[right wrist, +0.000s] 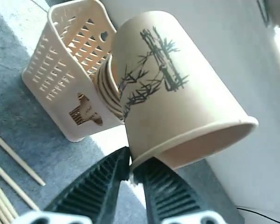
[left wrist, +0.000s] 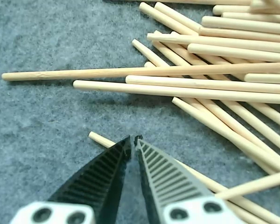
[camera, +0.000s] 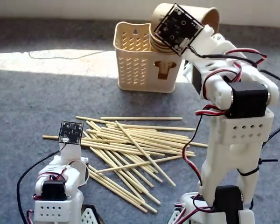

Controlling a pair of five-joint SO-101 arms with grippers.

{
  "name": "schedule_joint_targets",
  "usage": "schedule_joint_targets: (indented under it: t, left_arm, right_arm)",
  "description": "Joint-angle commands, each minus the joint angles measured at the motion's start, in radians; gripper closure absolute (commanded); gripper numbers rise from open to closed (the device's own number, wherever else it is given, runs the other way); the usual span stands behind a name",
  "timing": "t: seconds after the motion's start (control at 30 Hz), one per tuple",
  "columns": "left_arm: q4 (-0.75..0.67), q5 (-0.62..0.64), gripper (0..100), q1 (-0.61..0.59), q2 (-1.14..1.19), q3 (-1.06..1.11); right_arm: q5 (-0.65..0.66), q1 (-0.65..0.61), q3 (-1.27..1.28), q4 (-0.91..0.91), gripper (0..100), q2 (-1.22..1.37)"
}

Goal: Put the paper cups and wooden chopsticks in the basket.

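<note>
A cream slotted basket (camera: 135, 65) stands at the back of the grey carpet. Stacked paper cups (right wrist: 107, 88) sit inside it. My right gripper (right wrist: 130, 164) is shut on the rim of a tilted paper cup (right wrist: 177, 93) with a bamboo print. That cup's base meets the stack over the basket (right wrist: 60, 70), and in the high view the cup (camera: 207, 16) lies above the basket's right side. Several wooden chopsticks (camera: 135, 144) lie in a loose pile mid-carpet. My left gripper (left wrist: 132, 142) is shut with nothing in it, low over the pile's left edge, just above one chopstick (left wrist: 99, 138).
The right arm's white body (camera: 238, 121) rises at the right, the left arm's base (camera: 56, 191) sits at the lower left. A thin cable (camera: 60, 57) runs along the carpet at the back. A pale wall (right wrist: 270, 116) lies behind the basket.
</note>
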Motion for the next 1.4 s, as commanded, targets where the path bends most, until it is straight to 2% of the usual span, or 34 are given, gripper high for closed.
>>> schedule_joint_targets:
  t: [0.0, 0.23, 0.43, 0.63, 0.93, 1.1, 1.17, 1.37]
  left_arm:
    - [0.006, -0.002, 96, 0.016, 0.001, 0.019]
    - [0.006, -0.002, 96, 0.016, 0.001, 0.019]
    - [0.006, -0.002, 96, 0.016, 0.001, 0.019]
    - [0.006, -0.002, 96, 0.016, 0.001, 0.019]
    - [0.006, -0.002, 96, 0.016, 0.001, 0.019]
    - [0.006, -0.002, 96, 0.016, 0.001, 0.019]
    - [0.006, -0.002, 96, 0.016, 0.001, 0.019]
    - [0.006, -0.002, 96, 0.016, 0.001, 0.019]
  right_arm:
    - [0.049, 0.035, -0.001, -0.124, 99.2, -0.022]
    - [0.164, 0.035, -0.002, -0.148, 99.2, 0.091]
    - [0.178, 0.033, -0.007, -0.145, 99.2, 0.147]
    - [0.255, 0.059, -0.001, -0.145, 99.2, 0.151]
    - [0.255, 0.058, 0.079, -0.145, 99.0, 0.15]
    - [0.245, 0.061, 0.104, -0.153, 86.2, 0.145]
    - [0.19, 0.058, 0.102, -0.156, 81.7, 0.14]
    - [0.072, 0.033, 0.007, -0.197, 77.8, 0.147]
